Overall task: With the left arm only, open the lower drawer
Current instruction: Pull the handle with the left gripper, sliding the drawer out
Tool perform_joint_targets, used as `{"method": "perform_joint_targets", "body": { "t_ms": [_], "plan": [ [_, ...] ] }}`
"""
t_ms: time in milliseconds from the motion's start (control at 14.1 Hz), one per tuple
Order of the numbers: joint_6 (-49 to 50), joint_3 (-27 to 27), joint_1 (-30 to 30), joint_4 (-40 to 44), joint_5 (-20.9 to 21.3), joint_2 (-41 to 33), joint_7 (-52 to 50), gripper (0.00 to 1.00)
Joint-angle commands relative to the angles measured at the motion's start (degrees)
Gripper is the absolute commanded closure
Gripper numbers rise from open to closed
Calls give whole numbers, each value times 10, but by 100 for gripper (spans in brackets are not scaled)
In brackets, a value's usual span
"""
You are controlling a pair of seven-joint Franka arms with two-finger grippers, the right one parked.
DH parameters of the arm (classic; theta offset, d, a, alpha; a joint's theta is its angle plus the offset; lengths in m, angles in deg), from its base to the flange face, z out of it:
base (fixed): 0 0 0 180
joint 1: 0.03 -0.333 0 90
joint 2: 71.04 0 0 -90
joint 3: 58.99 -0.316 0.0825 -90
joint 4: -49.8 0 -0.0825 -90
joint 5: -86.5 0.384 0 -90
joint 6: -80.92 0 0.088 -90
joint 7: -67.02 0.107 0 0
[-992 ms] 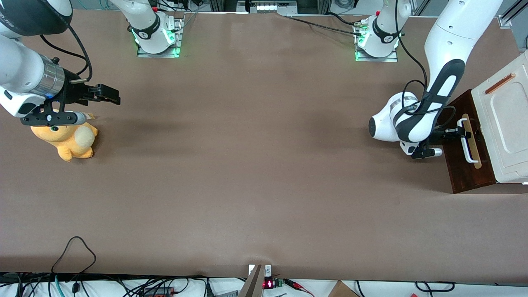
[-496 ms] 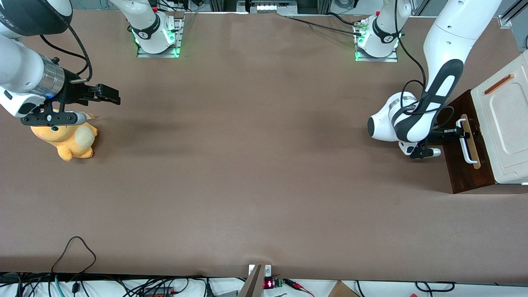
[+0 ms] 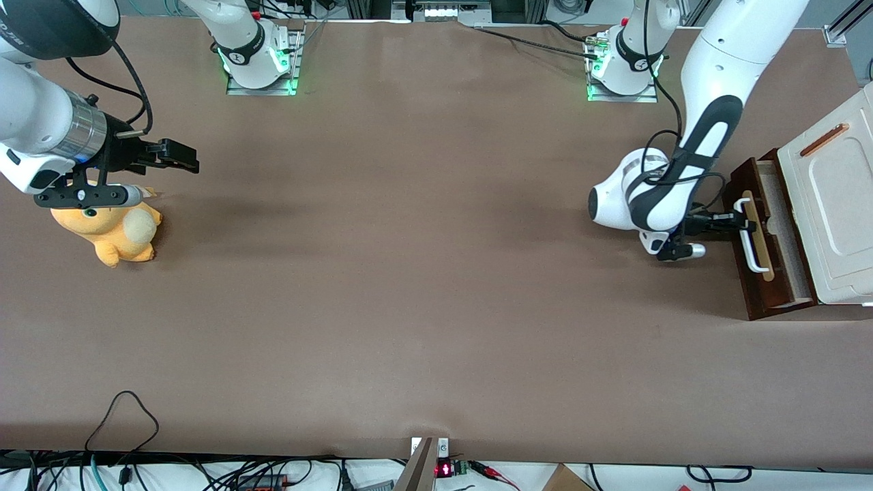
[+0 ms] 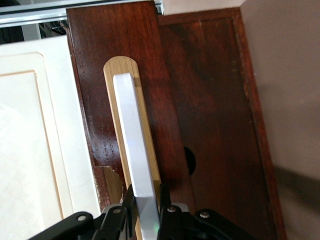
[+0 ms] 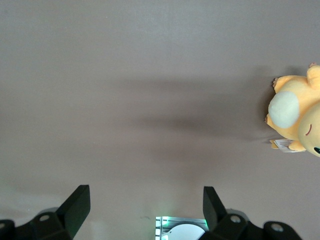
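The lower drawer [image 3: 784,232] stands partly pulled out of the cabinet, and its pale wood inside shows between the dark brown front and the cream top. My left gripper [image 3: 735,219] is in front of the drawer, shut on the white bar handle [image 3: 752,252]. The left wrist view shows the handle [image 4: 131,140] running over the tan strip [image 4: 116,75] on the dark drawer front [image 4: 95,60]. The gripper [image 4: 146,205] has one black finger on each side of the bar, both pressed against it.
The cream-white cabinet top [image 3: 835,204] with its copper bar [image 3: 825,138] sits at the working arm's end of the table. A yellow plush toy [image 3: 109,232] lies toward the parked arm's end. Cables [image 3: 123,409] loop at the table edge nearest the front camera.
My gripper has moved toward the parked arm's end of the table with the handle held. The drawer has slid out with it, and its pale inside now shows.
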Motion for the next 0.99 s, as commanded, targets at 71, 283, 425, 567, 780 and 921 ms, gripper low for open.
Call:
{"method": "perform_joint_targets", "body": {
  "t_ms": [71, 283, 425, 567, 780, 921],
  "plan": [
    [-3, 28, 27, 39, -1, -1, 26, 100],
    [-3, 28, 33, 40, -4, -1, 26, 100],
    [-3, 37, 36, 40, -6, -1, 26, 100],
    [-3, 39, 37, 40, -6, -1, 27, 100],
    [-2, 38, 36, 39, -7, -1, 28, 84],
    [-2, 38, 36, 39, -7, -2, 32, 53]
  ]
}}
